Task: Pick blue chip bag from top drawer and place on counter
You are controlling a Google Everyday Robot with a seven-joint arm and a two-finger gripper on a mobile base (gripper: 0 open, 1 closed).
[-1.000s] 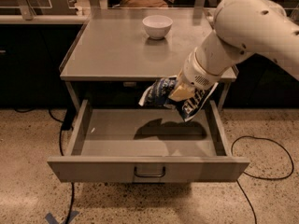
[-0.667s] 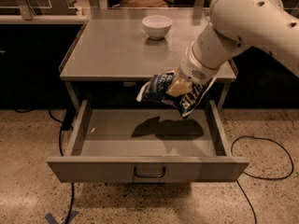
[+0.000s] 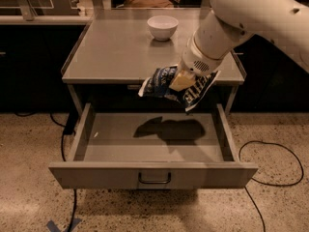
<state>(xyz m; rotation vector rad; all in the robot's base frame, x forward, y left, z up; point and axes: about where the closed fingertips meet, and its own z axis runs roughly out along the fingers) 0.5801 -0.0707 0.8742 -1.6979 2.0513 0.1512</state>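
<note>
gripper (image 3: 178, 82) at frame centre, fingers clamped on blue chip bag (image 3: 158, 82) over top drawer (image 3: 96, 175); dangling bag may snag desk (image 3: 116, 52) edge and slip.

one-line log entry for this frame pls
phase: carry | hand: shut on blue chip bag, above open top drawer at counter front edge | bag: not yet on counter | white bowl: back of counter

White lettering runs across the blue chip bag (image 3: 199, 93), on the crumpled panels to either side of the hand (image 3: 180, 80), but none of it can be read. The hand grips the bag in the air, with the open top drawer (image 3: 149, 174) below it and the front edge of the table (image 3: 111, 57) just behind it.
</note>
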